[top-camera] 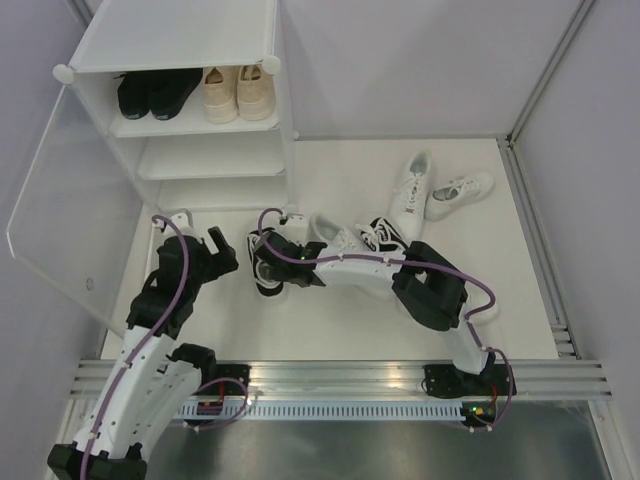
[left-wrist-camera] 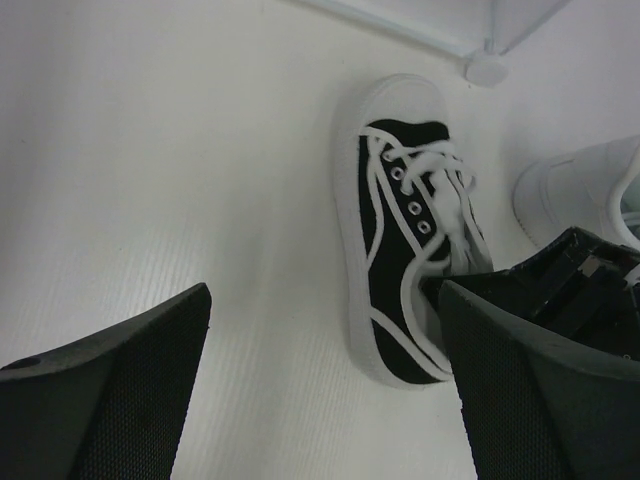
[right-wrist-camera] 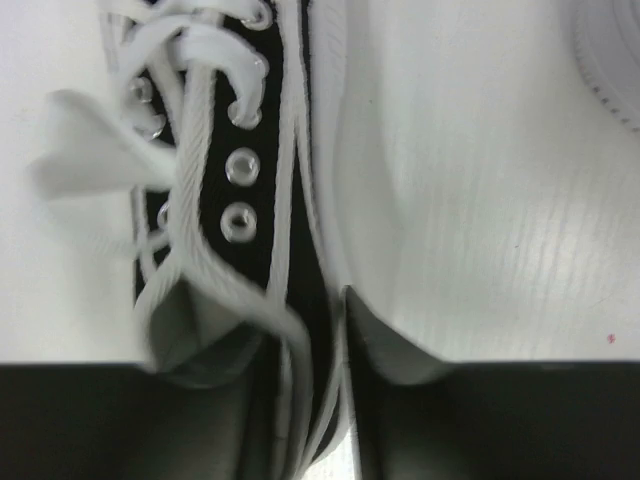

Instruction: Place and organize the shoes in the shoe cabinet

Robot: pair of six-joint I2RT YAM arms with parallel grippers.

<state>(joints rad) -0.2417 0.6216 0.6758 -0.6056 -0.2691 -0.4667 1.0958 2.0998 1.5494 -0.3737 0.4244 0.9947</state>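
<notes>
My L gripper (left-wrist-camera: 325,300) spread wide, lower frame. My R gripper (right-wrist-camera: 345,380) at blk/wht shoe (left-wrist-camera: 395,250) collar, frame center; can't tell grip.

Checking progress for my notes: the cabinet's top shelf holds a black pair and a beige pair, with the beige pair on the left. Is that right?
Not quite: the beige pair sits on the right, the black pair on the left. Both do stand on the top shelf of the shoe cabinet, as the top external view shows.
</notes>
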